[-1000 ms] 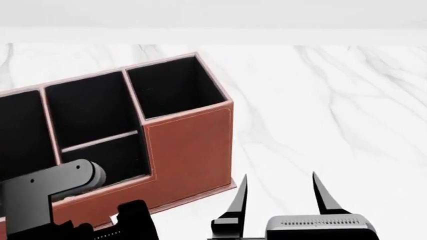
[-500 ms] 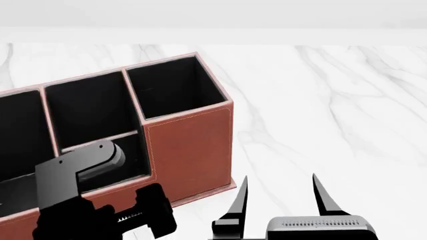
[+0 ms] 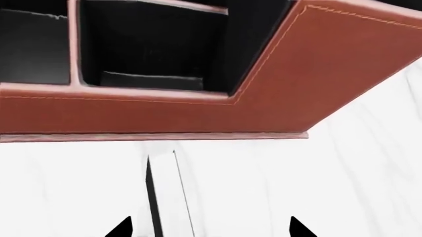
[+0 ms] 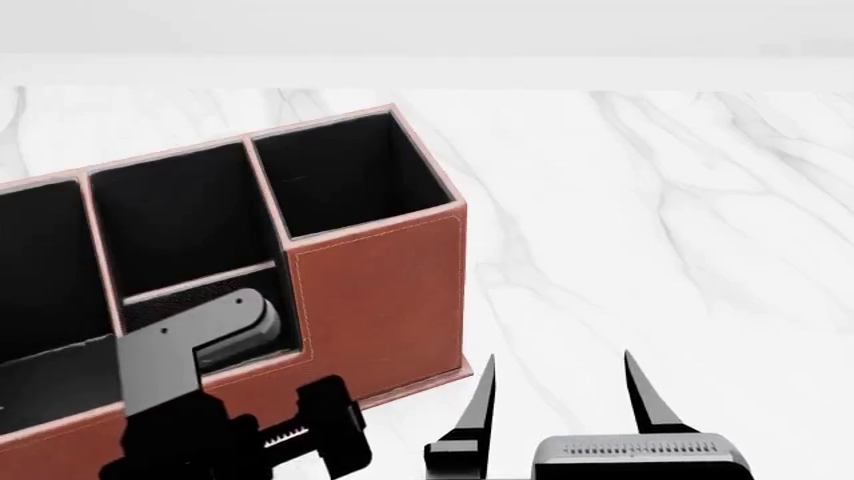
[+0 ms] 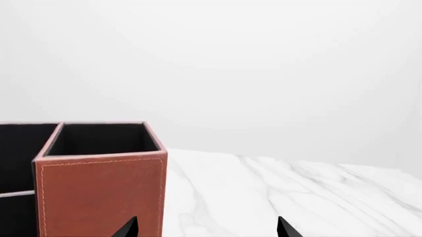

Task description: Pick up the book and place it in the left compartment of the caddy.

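Observation:
The book [image 3: 165, 197] lies on the white table, a thin black cover edge with white pages beside it, just in front of the caddy [image 3: 316, 74]. My left gripper [image 3: 209, 228] is open. The book sits between its fingertips, nearer one of them and touching neither. The caddy [image 4: 380, 300] is reddish-brown with a black interior. Its left compartment [image 4: 40, 250] is at the head view's left edge. My left arm [image 4: 200, 400] hangs low in front of the caddy and hides the book in the head view. My right gripper [image 4: 558, 370] is open and empty, right of the caddy.
The white marble table [image 4: 667, 250] stretches right of and behind the caddy. The caddy's tall end section [image 5: 99, 192] stands close by my right gripper [image 5: 207, 229]. A pale wall lies beyond the table's far edge.
My left arm has moved right along the caddy's front and a little lower. The right gripper and the caddy have not moved.

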Available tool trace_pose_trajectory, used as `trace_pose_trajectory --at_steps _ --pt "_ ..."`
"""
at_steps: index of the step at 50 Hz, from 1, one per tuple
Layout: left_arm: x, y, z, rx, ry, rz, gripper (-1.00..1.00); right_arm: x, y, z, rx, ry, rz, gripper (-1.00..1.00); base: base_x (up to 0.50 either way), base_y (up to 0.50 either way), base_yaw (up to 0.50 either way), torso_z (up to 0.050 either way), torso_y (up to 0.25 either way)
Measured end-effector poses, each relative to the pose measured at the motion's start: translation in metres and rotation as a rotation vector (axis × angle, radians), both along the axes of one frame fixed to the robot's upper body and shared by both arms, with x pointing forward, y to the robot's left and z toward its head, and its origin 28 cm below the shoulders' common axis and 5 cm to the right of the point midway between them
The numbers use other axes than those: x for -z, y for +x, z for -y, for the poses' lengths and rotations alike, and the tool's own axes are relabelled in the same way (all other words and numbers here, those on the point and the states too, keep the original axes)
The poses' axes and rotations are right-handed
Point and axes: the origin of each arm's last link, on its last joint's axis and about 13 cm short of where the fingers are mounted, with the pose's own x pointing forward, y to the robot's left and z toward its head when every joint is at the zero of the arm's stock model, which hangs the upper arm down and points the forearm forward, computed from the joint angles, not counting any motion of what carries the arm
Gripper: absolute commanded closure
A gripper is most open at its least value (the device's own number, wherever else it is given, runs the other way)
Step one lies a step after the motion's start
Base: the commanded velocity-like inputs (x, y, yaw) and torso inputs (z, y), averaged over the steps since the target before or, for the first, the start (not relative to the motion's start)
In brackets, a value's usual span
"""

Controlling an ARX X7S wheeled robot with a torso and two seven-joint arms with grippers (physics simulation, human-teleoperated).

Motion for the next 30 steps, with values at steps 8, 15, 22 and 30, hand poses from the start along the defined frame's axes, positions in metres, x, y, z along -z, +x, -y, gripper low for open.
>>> trace_pose_trajectory --at_steps 8,15,22,30 --pt "0.004 0.003 0.002 -0.009 0.007 -0.018 -1.00 0.001 0.000 0.000 0.000 0.001 -0.001 -1.00 0.00 0.00 0.00 0.000 0.000" --pt "0.007 0.005 0.003 -0.019 0.019 -0.034 -1.00 0.001 0.000 0.000 0.000 0.002 -0.002 -1.00 0.00 0.00 0.00 0.000 0.000" --pt "0.010 0.007 0.005 -0.026 0.030 -0.048 -1.00 0.001 0.000 0.000 0.000 0.003 -0.002 -1.00 0.00 0.00 0.00 0.000 0.000" --pt "0.014 0.009 0.006 -0.033 0.042 -0.061 -1.00 0.002 0.000 0.001 0.001 0.004 -0.003 -1.00 0.00 0.00 0.00 0.000 0.000"
